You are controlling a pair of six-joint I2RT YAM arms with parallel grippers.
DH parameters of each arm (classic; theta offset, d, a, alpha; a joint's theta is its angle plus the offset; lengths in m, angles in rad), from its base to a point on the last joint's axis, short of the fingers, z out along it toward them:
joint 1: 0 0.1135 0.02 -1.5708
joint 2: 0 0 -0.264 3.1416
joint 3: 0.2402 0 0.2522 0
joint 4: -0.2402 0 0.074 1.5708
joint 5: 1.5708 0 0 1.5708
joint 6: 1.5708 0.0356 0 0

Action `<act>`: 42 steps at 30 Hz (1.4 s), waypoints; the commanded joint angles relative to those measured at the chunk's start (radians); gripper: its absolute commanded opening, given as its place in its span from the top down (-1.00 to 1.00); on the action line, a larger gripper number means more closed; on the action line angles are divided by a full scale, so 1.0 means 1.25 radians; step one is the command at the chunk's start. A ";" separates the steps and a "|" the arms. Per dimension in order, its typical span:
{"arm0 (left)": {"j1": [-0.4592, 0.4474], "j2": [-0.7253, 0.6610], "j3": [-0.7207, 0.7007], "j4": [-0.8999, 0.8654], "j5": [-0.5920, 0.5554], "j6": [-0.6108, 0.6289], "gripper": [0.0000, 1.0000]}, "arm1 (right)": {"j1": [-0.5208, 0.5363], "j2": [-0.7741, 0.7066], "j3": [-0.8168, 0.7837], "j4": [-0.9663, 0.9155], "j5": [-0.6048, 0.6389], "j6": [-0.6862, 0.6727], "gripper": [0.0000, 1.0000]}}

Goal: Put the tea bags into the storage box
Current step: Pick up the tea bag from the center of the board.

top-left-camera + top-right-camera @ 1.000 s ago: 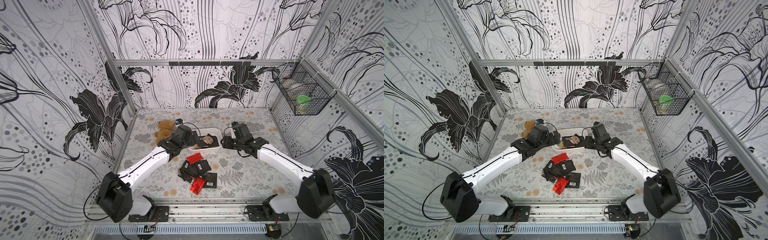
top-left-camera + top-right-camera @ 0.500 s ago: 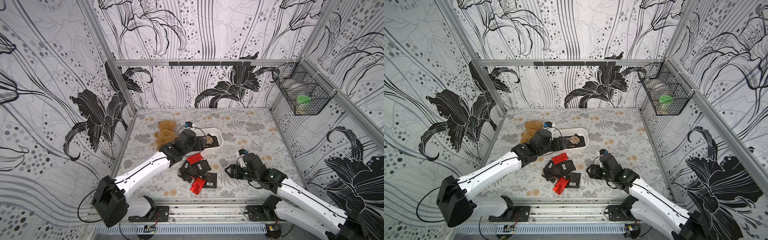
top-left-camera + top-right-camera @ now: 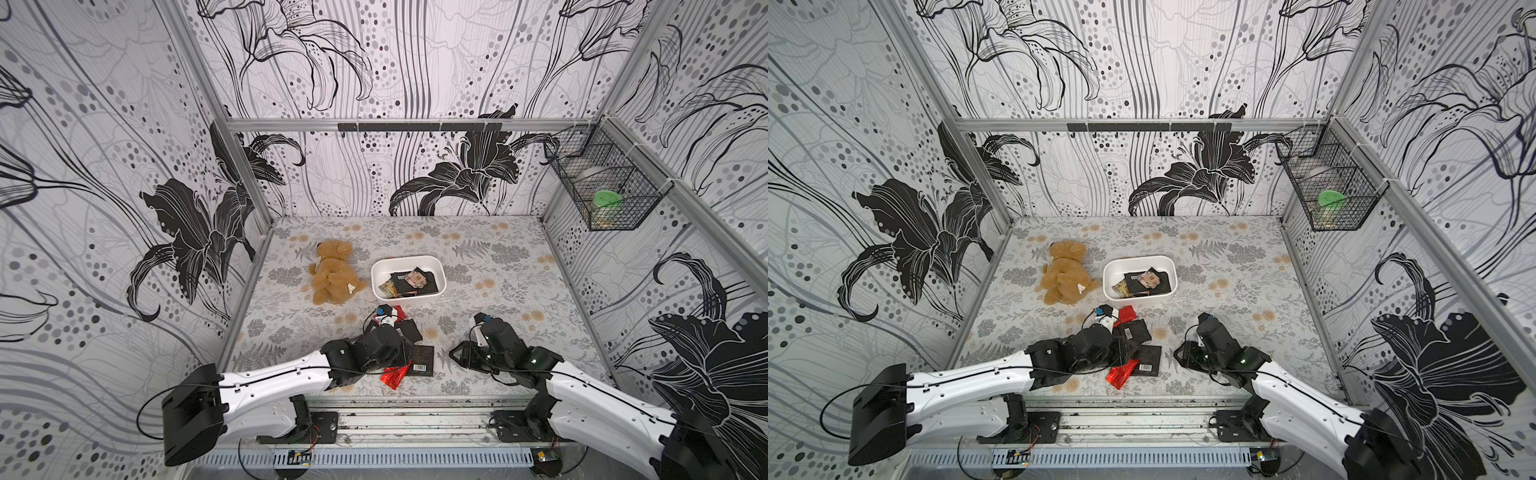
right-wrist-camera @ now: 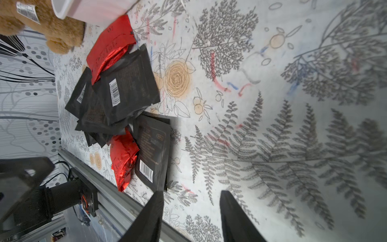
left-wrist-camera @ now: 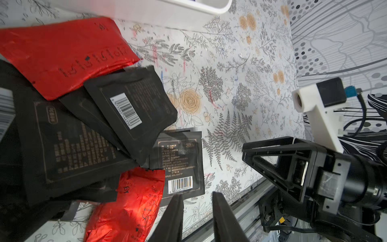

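Observation:
The white storage box (image 3: 376, 282) (image 3: 1106, 282) sits mid-table with several tea bags (image 3: 409, 280) inside. More tea bags, black and red foil, lie piled (image 3: 422, 359) (image 3: 1144, 357) near the front edge. My left gripper (image 3: 405, 355) (image 5: 196, 196) hovers low over the pile's front, jaws narrowly open and empty, beside a black barcoded sachet (image 5: 180, 163) and a crumpled red one (image 5: 129, 205). My right gripper (image 3: 457, 357) (image 4: 191, 192) stands open and empty just right of the pile, one fingertip near that black sachet (image 4: 151, 150).
A brown teddy bear (image 3: 332, 276) (image 3: 1065, 274) lies left of the box. A black wire basket (image 3: 602, 191) hangs on the right wall. The metal front rail (image 3: 415, 405) runs right below the pile. The two grippers face each other closely.
Both arms left the box. The right arm swung back to the front right first. The left arm then drew back onto the pile, its jaws narrowing. The right jaws also narrowed a little.

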 commanded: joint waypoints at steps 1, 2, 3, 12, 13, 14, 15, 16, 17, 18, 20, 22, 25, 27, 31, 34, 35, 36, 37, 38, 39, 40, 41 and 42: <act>-0.028 -0.007 -0.037 0.085 -0.030 -0.064 0.44 | 0.016 0.023 -0.012 0.071 -0.008 0.026 0.05; -0.035 -0.002 -0.046 0.102 -0.028 -0.069 0.45 | 0.022 0.033 -0.015 0.084 -0.007 0.032 0.06; -0.040 0.007 -0.051 0.110 -0.027 -0.075 0.45 | 0.027 0.041 -0.015 0.094 -0.005 0.036 0.06; -0.065 0.096 -0.062 0.146 -0.029 -0.079 0.62 | 0.093 0.169 0.028 0.145 0.028 0.059 0.16; -0.069 0.098 -0.064 0.152 -0.031 -0.077 0.66 | 0.100 0.185 0.032 0.154 0.029 0.064 0.18; -0.072 0.103 -0.066 0.151 -0.042 -0.076 0.67 | 0.108 0.199 0.035 0.164 0.030 0.066 0.21; -0.075 0.109 -0.066 0.146 -0.051 -0.076 0.67 | 0.113 0.211 0.040 0.168 0.033 0.069 0.22; -0.077 0.117 -0.066 0.142 -0.058 -0.079 0.69 | 0.119 0.220 0.047 0.170 0.037 0.072 0.24; -0.078 0.126 -0.068 0.142 -0.059 -0.082 0.70 | 0.123 0.227 0.050 0.170 0.041 0.072 0.26; -0.080 0.132 -0.073 0.146 -0.058 -0.084 0.70 | 0.126 0.232 0.054 0.172 0.043 0.073 0.28; -0.081 0.148 -0.083 0.167 -0.054 -0.090 0.70 | 0.128 0.237 0.057 0.172 0.050 0.074 0.28; -0.081 0.160 -0.084 0.171 -0.052 -0.092 0.70 | 0.131 0.242 0.057 0.175 0.051 0.074 0.28; -0.081 0.170 -0.087 0.170 -0.061 -0.090 0.71 | 0.133 0.252 0.054 0.191 0.047 0.080 0.28; -0.085 0.172 -0.087 0.152 -0.090 -0.092 0.72 | 0.136 0.264 0.049 0.206 0.044 0.084 0.27; -0.084 0.175 -0.100 0.147 -0.121 -0.102 0.73 | 0.141 0.299 0.051 0.229 0.039 0.091 0.27; -0.084 0.195 -0.102 0.161 -0.114 -0.101 0.73 | 0.146 0.314 0.065 0.232 0.035 0.088 0.28; -0.085 0.204 -0.101 0.164 -0.111 -0.100 0.73 | 0.147 0.317 0.072 0.228 0.035 0.086 0.29; -0.085 0.212 -0.099 0.166 -0.110 -0.101 0.73 | 0.150 0.318 0.077 0.226 0.036 0.085 0.30; -0.085 0.219 -0.099 0.171 -0.107 -0.101 0.74 | 0.152 0.318 0.081 0.224 0.037 0.084 0.32; -0.085 0.226 -0.098 0.173 -0.104 -0.103 0.75 | 0.154 0.316 0.084 0.224 0.039 0.082 0.32; -0.085 0.230 -0.098 0.175 -0.103 -0.103 0.75 | 0.155 0.316 0.086 0.224 0.040 0.082 0.33; -0.085 0.236 -0.097 0.179 -0.100 -0.103 0.75 | 0.157 0.316 0.090 0.225 0.038 0.081 0.33; -0.085 0.238 -0.098 0.180 -0.100 -0.101 0.75 | 0.158 0.317 0.094 0.222 0.038 0.080 0.35; -0.085 0.240 -0.098 0.180 -0.101 -0.101 0.75 | 0.159 0.318 0.099 0.219 0.037 0.079 0.38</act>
